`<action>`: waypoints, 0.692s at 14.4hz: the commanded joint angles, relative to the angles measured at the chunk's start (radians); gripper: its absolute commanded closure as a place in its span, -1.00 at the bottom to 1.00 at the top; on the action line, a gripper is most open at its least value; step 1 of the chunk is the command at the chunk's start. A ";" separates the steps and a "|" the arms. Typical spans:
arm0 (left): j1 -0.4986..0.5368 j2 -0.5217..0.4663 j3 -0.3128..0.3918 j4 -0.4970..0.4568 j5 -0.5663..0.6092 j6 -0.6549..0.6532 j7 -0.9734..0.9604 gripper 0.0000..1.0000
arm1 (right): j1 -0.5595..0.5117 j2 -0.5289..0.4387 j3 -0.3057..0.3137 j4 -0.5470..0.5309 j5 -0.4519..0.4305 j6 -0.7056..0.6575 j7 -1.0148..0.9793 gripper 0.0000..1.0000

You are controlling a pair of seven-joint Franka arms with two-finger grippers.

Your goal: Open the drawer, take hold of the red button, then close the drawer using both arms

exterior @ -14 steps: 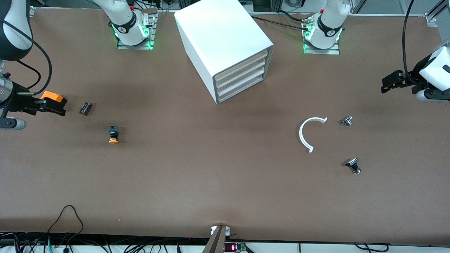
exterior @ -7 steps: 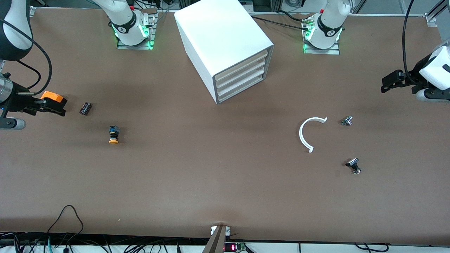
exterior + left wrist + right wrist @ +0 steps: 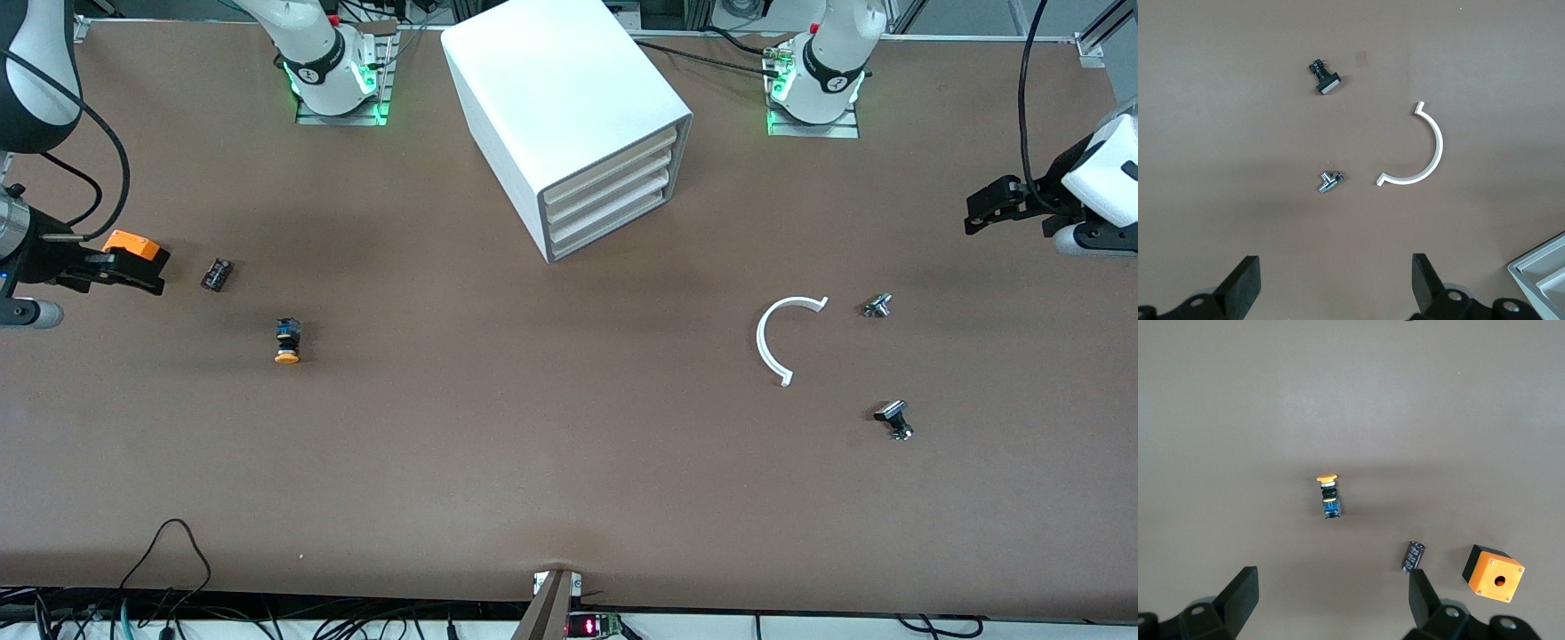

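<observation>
Front view shows all drawers shut in the cabinet (image 3: 569, 124), so the left gripper (image 3: 978, 213) and right gripper (image 3: 142, 277) wait at the surface's ends, fingers apart, empty.

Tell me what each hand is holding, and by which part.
Nothing is held: the left hand and the right hand both hang open over the table.

Both arms wait, raised clear of the cabinet (image 3: 569, 116); the left gripper (image 3: 1335, 293) hangs toward the left arm's end of the table, fingers spread wide; the right gripper (image 3: 1331, 603) hangs toward the right arm's end, fingers likewise spread, holding nothing.
</observation>
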 commanded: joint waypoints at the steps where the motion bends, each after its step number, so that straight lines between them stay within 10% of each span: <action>1: -0.003 0.014 -0.002 0.034 0.011 -0.034 0.001 -1.00 | -0.004 -0.012 0.001 -0.002 0.012 0.001 0.011 -1.00; 10: -0.013 0.017 -0.012 0.040 0.012 -0.040 0.001 -1.00 | -0.008 -0.003 0.000 0.003 0.008 0.001 0.011 -1.00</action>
